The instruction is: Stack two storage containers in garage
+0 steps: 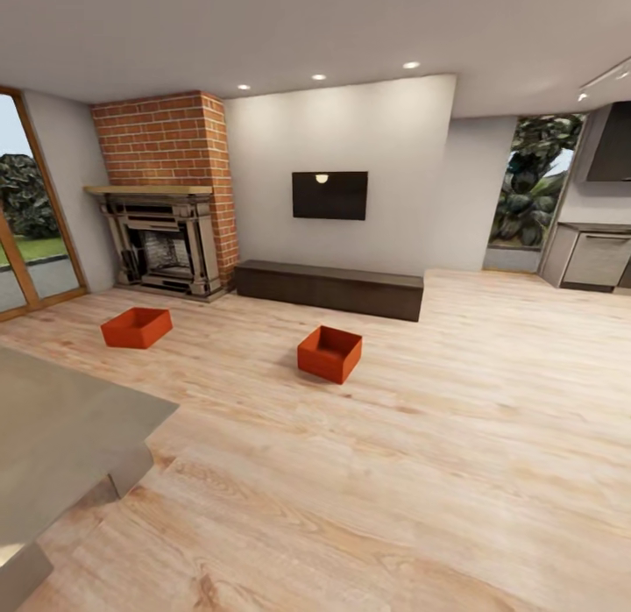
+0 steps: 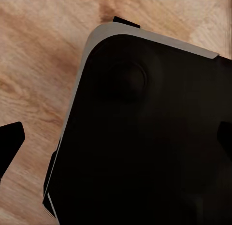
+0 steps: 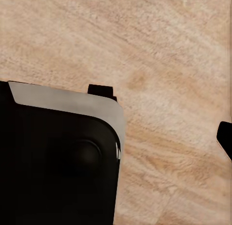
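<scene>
My left gripper [image 2: 116, 138] shows just two dark fingertip slivers at the side edges of the left wrist view, with my own dark, grey-rimmed base [image 2: 145, 138] between them, so I cannot tell how far apart its fingers stand. Of my right gripper, a single dark fingertip [image 3: 225, 138] pokes in at the right edge of the right wrist view, and I cannot tell its state either; the same dark base [image 3: 53, 157] sits in the lower left over the light wood plank floor [image 3: 159, 51]. In the head view, two orange-red storage containers rest on that floor, well apart from each other: one [image 1: 329, 353] near the frame's centre, the other [image 1: 136, 327] at the middle left. Behind the left one stands the brick fireplace [image 1: 166, 195]. Behind the central one a long dark low cabinet [image 1: 329, 288] runs along the white wall under a black screen [image 1: 329, 195]. A grey slab [image 1: 61, 437] fills the lower left corner.
</scene>
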Motion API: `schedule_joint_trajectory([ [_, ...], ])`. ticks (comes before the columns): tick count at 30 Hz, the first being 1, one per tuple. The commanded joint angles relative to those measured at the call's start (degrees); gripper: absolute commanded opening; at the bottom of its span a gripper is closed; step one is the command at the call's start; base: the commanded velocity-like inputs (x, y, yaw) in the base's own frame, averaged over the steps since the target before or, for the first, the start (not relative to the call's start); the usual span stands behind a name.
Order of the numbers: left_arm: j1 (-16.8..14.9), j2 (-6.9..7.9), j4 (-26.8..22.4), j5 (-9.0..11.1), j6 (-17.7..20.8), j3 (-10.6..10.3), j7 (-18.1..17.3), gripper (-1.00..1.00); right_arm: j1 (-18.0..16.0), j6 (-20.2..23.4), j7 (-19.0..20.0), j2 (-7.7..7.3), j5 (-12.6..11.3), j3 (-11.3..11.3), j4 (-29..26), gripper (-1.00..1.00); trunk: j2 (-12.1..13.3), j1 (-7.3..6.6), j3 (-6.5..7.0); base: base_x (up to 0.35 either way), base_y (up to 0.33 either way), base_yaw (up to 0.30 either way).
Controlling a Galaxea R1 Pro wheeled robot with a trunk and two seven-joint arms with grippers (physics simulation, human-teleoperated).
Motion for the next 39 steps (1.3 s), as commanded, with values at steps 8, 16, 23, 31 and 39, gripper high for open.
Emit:
schedule_joint_trajectory([
  [8,-0.01,-0.05,-0.03,0.17,-0.11,0.01,0.06,1.0,-0.07,-0.33,-0.03,0.02,-0.57,0.5,0.17,1.0,-0.02,0.03,-0.05,0.325,0.0,0.0],
  [16,-0.01,-0.06,-0.03,0.16,-0.12,0.01,0.06,1.0,-0.07,-0.33,-0.03,0.02,-0.58,0.5,0.17,1.0,-0.02,0.03,-0.05,0.325,0.0,0.0],
  [23,-0.01,-0.09,-0.03,0.16,-0.12,0.01,0.06,1.0,-0.07,-0.33,-0.03,0.02,-0.57,0.5,0.17,1.0,-0.02,0.03,-0.05,0.325,0.0,0.0],
  [31,-0.01,-0.14,-0.03,0.16,-0.12,0.01,0.06,1.0,-0.07,-0.33,-0.03,0.02,-0.56,0.5,0.17,1.0,-0.02,0.03,-0.05,0.325,0.0,0.0],
  [39,0.0,-0.15,-0.03,0.16,-0.17,0.01,0.06,1.0,-0.07,-0.33,-0.03,0.02,-0.58,0.5,0.17,1.0,-0.02,0.03,-0.05,0.325,0.0,0.0],
])
